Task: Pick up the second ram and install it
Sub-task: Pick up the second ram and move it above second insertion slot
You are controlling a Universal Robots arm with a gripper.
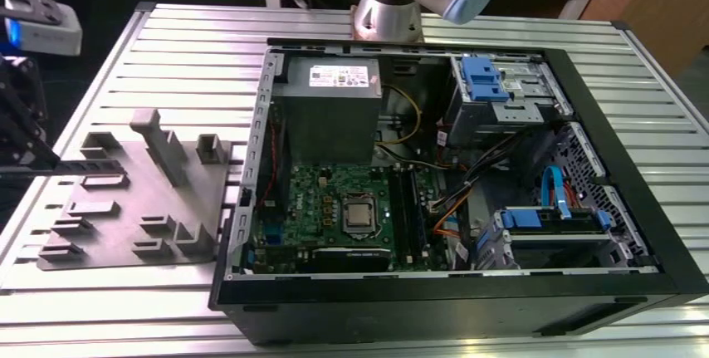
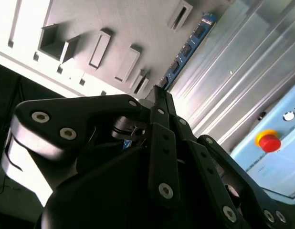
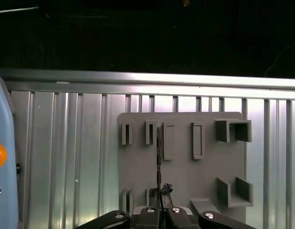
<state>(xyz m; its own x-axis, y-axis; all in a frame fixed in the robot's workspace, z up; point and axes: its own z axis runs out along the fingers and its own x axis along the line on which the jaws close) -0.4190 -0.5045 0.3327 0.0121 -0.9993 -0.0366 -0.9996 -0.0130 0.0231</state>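
Observation:
My gripper [image 2: 159,93] is shut on the second ram [image 2: 190,45], a thin blue board with black chips that sticks out past the fingertips. In the first wrist view the ram [image 3: 158,157] shows edge-on as a dark line running away from the gripper [image 3: 160,195]. It hangs well above the grey tray [image 3: 185,181] and touches none of the tray's blocks. In the exterior view the gripper [image 1: 25,165] is a dark shape at the left edge, over the tray [image 1: 122,208]. The green motherboard [image 1: 327,208] lies in the open case, with long dark slots [image 1: 408,213] beside the processor socket.
The open black computer case [image 1: 620,233] fills the middle and right of the ribbed metal table [image 1: 166,67]. Inside it are a grey power supply [image 1: 332,117], blue drive brackets [image 1: 482,80] and loose cables. A pale blue box with a red button [image 2: 269,140] lies beside the tray.

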